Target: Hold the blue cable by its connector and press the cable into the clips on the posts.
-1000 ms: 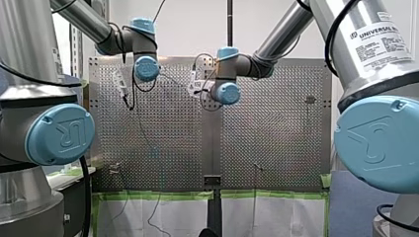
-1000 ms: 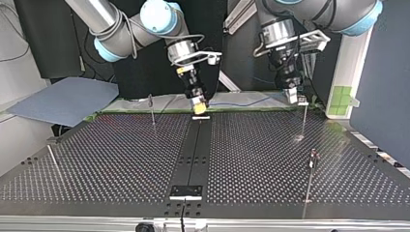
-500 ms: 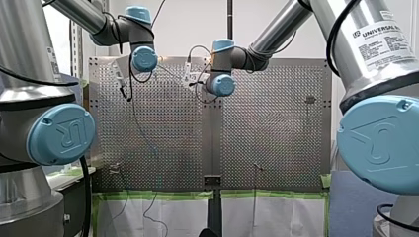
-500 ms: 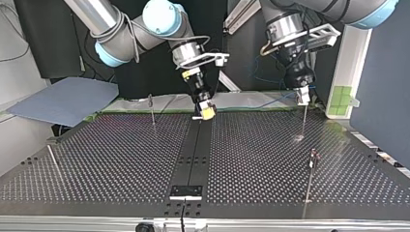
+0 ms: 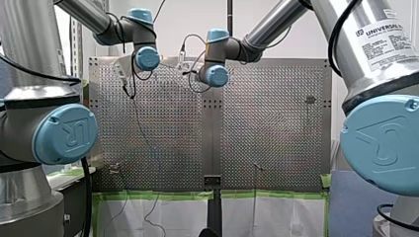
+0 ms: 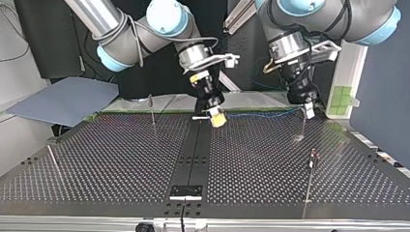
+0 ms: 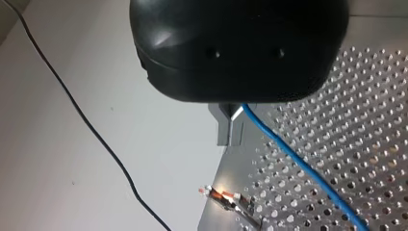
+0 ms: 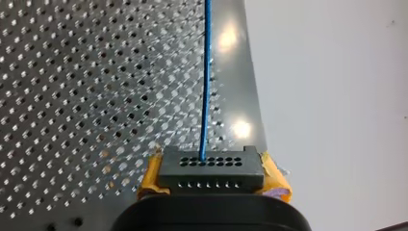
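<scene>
**Cable spanned between both grippers, near post**

My right gripper point(image 8: 211, 177) has its yellow pads clamped on the black perforated connector point(image 8: 211, 163). The thin blue cable point(image 8: 206, 72) leads to my left gripper point(image 7: 230, 131), metal fingers together on it, presumably for tension. A slender metal post point(image 6: 303, 124) stands just below. A loose black wire point(image 7: 96, 139) lies apart, no obstruction.

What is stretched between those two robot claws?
A thin blue cable spans the gap from my right gripper to my left gripper, above the perforated table; the top view shows it.
</scene>
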